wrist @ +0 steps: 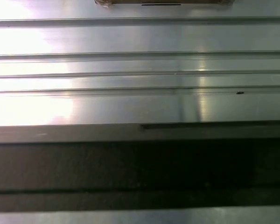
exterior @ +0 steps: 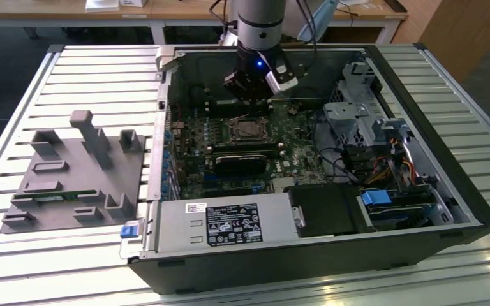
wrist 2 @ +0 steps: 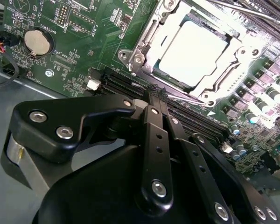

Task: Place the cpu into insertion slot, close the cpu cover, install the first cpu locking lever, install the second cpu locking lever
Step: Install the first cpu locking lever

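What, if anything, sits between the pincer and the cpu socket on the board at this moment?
Nothing visible does. In the second wrist view the pincer hangs over the black memory slots beside the insertion slot, where the cpu already lies under the cpu cover. The space between is open.

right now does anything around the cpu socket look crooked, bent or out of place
Nothing stands out. The cpu lies flat and square in the insertion slot, with the cpu cover lying level around it. The hand hangs over the board beside the socket.
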Available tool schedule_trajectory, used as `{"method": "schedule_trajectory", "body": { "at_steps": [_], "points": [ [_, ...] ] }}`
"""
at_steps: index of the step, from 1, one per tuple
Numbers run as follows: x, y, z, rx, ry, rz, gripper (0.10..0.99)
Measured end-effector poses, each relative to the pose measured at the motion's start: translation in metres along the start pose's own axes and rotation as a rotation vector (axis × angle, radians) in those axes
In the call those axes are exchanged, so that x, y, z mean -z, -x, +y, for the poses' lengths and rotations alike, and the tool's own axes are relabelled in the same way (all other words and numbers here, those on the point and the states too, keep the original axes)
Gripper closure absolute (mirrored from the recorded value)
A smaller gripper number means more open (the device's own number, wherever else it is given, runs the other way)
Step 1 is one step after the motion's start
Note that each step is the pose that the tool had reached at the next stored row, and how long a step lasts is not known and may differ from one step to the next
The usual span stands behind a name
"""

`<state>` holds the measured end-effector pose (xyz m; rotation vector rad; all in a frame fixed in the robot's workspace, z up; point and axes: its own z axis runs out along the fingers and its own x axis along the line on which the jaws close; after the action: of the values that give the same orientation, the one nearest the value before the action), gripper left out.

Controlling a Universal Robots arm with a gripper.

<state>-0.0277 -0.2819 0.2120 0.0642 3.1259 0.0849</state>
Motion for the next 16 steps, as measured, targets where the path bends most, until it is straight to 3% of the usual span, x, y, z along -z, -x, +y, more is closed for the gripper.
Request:
{"method": "schedule_trajectory", "body": {
  "at_steps": [16],
  "points": [
    [-0.0102, 0.0011, -0.0005, 0.0, -0.002, 0.0001, 0.98]
  ]
}}
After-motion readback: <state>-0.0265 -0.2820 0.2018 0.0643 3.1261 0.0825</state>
